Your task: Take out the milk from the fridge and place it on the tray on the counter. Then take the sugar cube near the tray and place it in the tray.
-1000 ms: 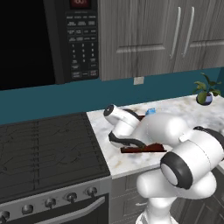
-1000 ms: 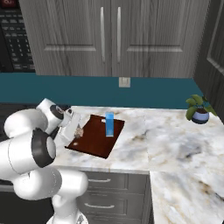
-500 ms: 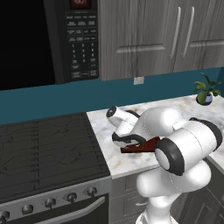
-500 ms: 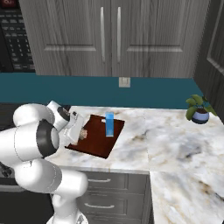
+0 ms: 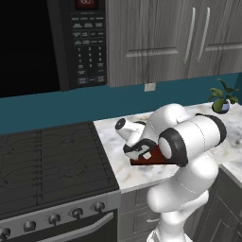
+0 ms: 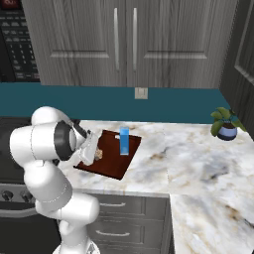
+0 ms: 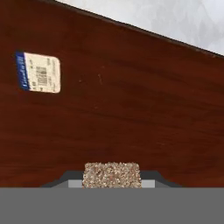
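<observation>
One tray [image 6: 113, 163] on marbled counter [image 6: 198, 163].

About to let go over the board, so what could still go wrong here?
1. The tiny speckled tan sugar cube is pinched in the claw above the dark reddish-brown tray; released from this height, it might bounce or roll off.
2. The small blue milk carton stands upright nearby on the tray; a wide retreat could tip it.

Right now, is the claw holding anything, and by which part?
Yes: the claw is shut on the sugar cube, pinched by its two opposite sides, above the tray.
</observation>
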